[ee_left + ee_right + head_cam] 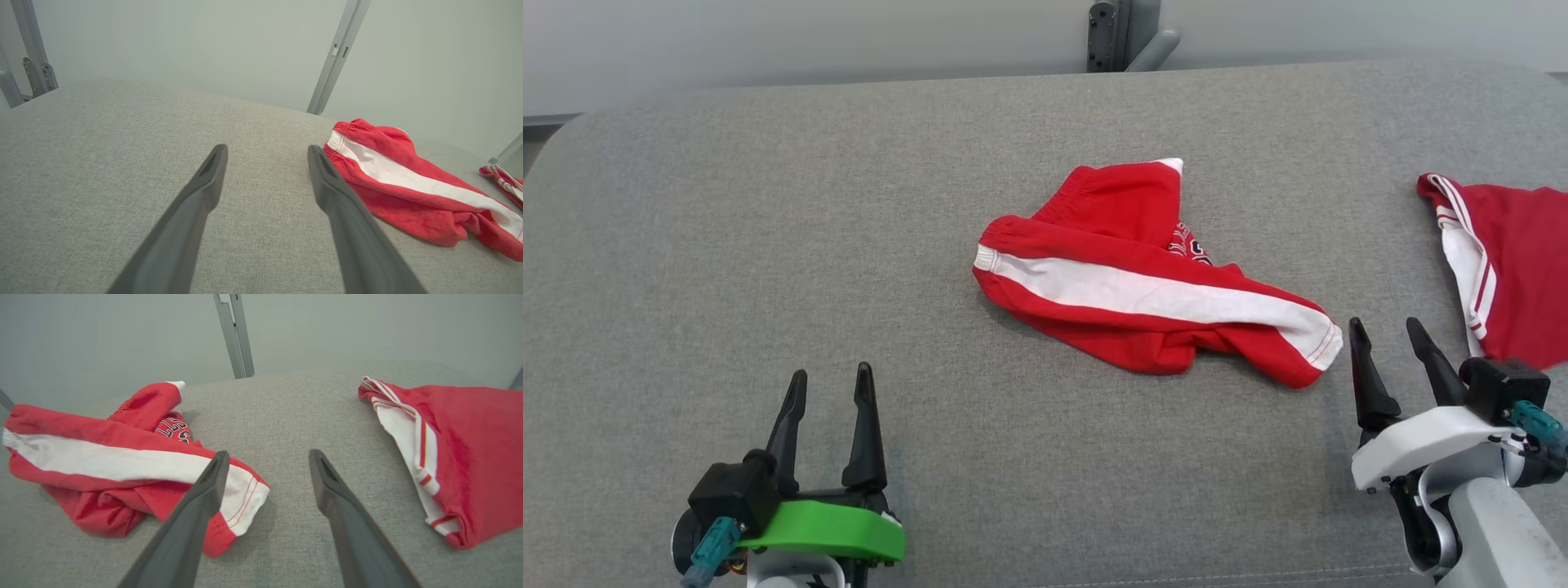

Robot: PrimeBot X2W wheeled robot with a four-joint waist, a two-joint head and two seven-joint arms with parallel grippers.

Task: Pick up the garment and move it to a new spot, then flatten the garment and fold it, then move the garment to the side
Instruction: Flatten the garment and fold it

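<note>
A crumpled red garment (pixel 1143 282) with a broad white stripe lies in a heap at the middle of the grey padded table (pixel 768 204); it also lies at the right of the left wrist view (pixel 408 179) and at the left of the right wrist view (pixel 110 469). My right gripper (pixel 1388 339) stands open just right of the garment's nearer end, with nothing between its fingers (pixel 212 477). My left gripper (pixel 832 384) is open at the lower left, well apart from the cloth, its fingers (pixel 212 171) over bare table.
A second red piece with white trim (pixel 1503 261) lies flat at the table's right edge, close beside my right gripper, also seen at right in the right wrist view (pixel 457 449). A grey metal post (pixel 1123 33) stands behind the table's far edge.
</note>
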